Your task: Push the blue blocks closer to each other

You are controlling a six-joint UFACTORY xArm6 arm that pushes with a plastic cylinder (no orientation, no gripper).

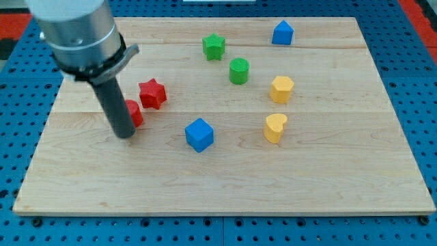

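Arm first: fat grey metal cylinder coming in from the 10 o'clock corner, narrowing to a straight dark rod, leaning just a touch. My tip (125,135) planted on the pale wooden board (225,195) at about 9 o'clock. No claw on this rig at all, just the bare rod end, so nothing to read as wide, narrow or holding.

Right against the rod, at 1 o'clock from my tip, a red block (134,113), half hidden so shape hard to call. Just past it at 1 o'clock, a red star-shaped block (152,93). So, two reds.

Blues, also two, and well apart: a blue cube (199,134) near the board's middle, off at 3 o'clock from my tip with clear wood between them, and a blue house-shaped block with a peaked top (282,33) way up at 1 o'clock by the far edge.

Greens, two: a green star-shaped block (214,46) at 12 o'clock, a green cylinder (239,71) just below and beside it.

Yellows, two: a yellow hexagon-ish block (281,89) at 2 o'clock from centre, a yellow heart-shaped block (275,128) right beneath it.

Eight blocks total. Blue pegboard (423,82) all around the board.
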